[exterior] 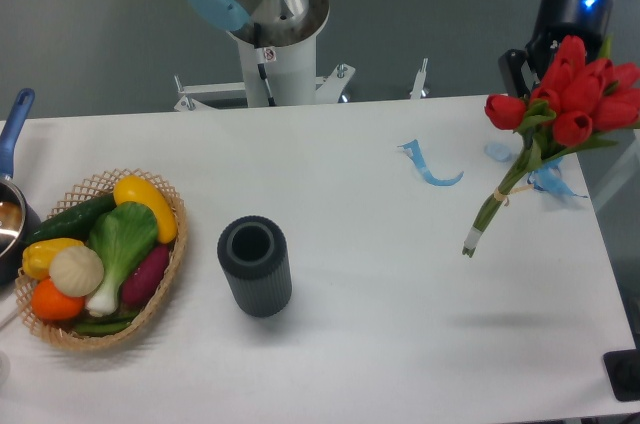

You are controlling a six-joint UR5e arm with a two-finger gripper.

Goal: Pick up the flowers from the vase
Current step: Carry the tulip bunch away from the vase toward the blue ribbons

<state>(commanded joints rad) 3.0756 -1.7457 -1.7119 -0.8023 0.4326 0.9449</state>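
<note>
The flowers (578, 94), a bunch of red tulips with green leaves and tied stems, hang tilted in the air above the table's right edge, stem ends pointing down-left. My gripper (545, 79) is at the upper right, mostly hidden behind the tulip heads, and is shut on the bunch. The dark grey ribbed vase (254, 266) stands empty left of the table's middle, far to the lower left of the flowers.
A wicker basket (172, 269) of vegetables sits at the left, beside a pot with a blue handle (12, 119) at the left edge. Blue tape strips (432, 169) lie on the table's right half. The arm's base (272, 44) stands behind the table. A black object (624, 374) is at the bottom right corner.
</note>
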